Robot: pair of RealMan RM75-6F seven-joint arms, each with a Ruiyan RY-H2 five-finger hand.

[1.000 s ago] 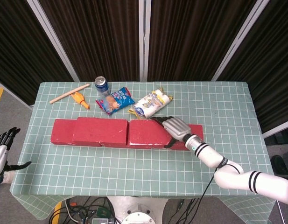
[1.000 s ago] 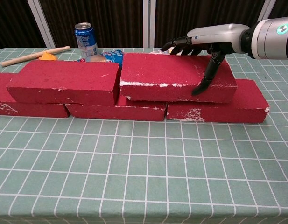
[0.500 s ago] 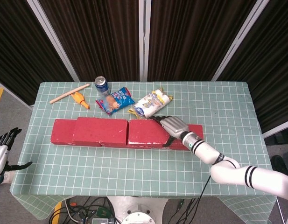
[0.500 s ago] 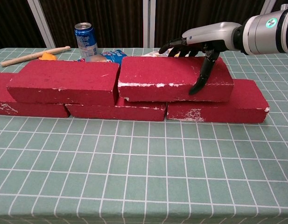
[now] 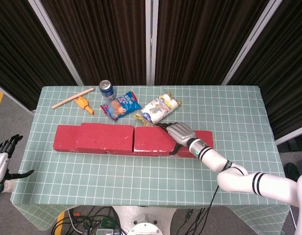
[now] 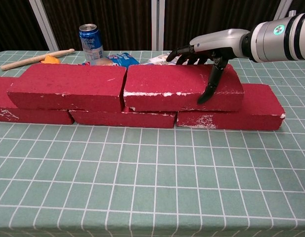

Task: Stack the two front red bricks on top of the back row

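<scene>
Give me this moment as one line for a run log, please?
right robot hand: grips upper right brick, on back row | upper left brick: placed alongside | left robot hand: off table, empty

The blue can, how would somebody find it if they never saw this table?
Start at the long row of red bricks across the green checked table. Behind its left half, near the far edge, stands the blue metal drink can, the only upright thing among the flat snack bags.

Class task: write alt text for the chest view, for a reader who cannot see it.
The robot's right hand grips the right-hand upper red brick, which sits beside the left upper brick on a back row of red bricks. A blue can stands behind on the green gridded table.
</scene>
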